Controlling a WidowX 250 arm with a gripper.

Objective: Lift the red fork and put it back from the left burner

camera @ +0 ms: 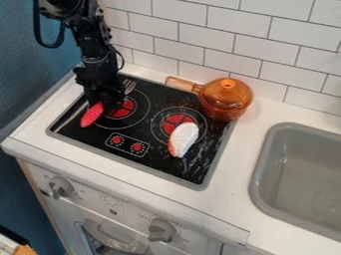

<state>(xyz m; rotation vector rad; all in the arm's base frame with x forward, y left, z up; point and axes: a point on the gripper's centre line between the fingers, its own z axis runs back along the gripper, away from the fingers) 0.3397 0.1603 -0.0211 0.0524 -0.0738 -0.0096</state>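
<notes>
One red fork [92, 115] is seen at the left burner [122, 110] of the black stovetop [154, 165], its middle hidden by the black gripper [106, 104] that hangs over it. The ridged handle is shown on the near left side of the gripper, and the metal tines are seen beyond it, pointed toward the tiled wall [216, 42]. A long axis slanting from near left to far right is thus suggested, crossed by the gripper between the handle's free end and the tines. Whether the gripper is open or closed on the fork cannot be told, and whether the fork is touched at all is hidden too. For the coming move, a grip across that slant is called for, followed by a straight lift and a shift toward the wall, if "back" is so meant. If the fork is caught off balance, the tines may be swung or dipped. The orange pot [226, 97] is placed well to the right, beyond the white-and-orange piece [182, 140], so little hindrance is expected from either.
</notes>
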